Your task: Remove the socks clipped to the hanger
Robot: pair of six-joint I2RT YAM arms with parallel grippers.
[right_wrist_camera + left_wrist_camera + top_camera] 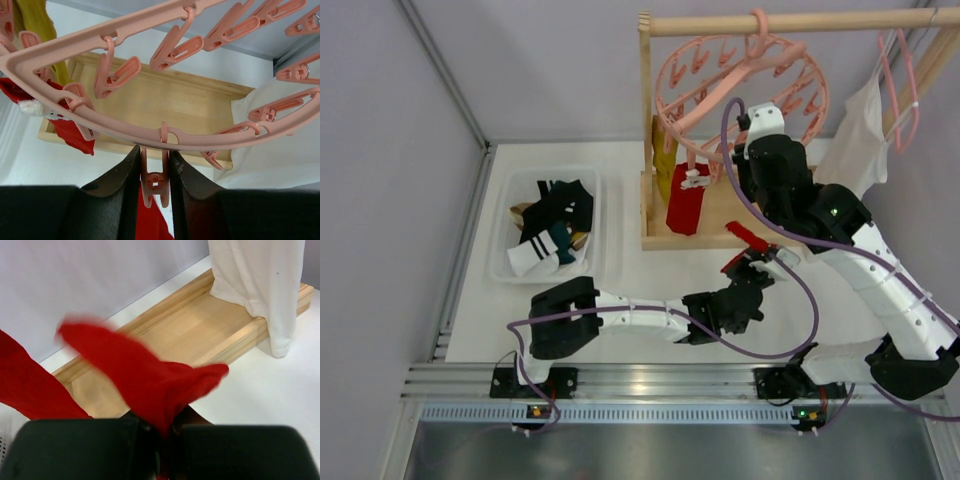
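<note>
The round pink hanger hangs by its hook from a wooden rail. A red sock and a mustard yellow sock still hang from its left side. My right gripper is up at the ring, shut on a pink clip peg and squeezing it. My left gripper is shut on a second red sock, held low over the wooden base. That sock also shows below the squeezed peg, apart from it.
A clear bin at the left holds several socks. The wooden stand base lies under the hanger. A white garment hangs on a thin pink hanger at the right, next to my right arm.
</note>
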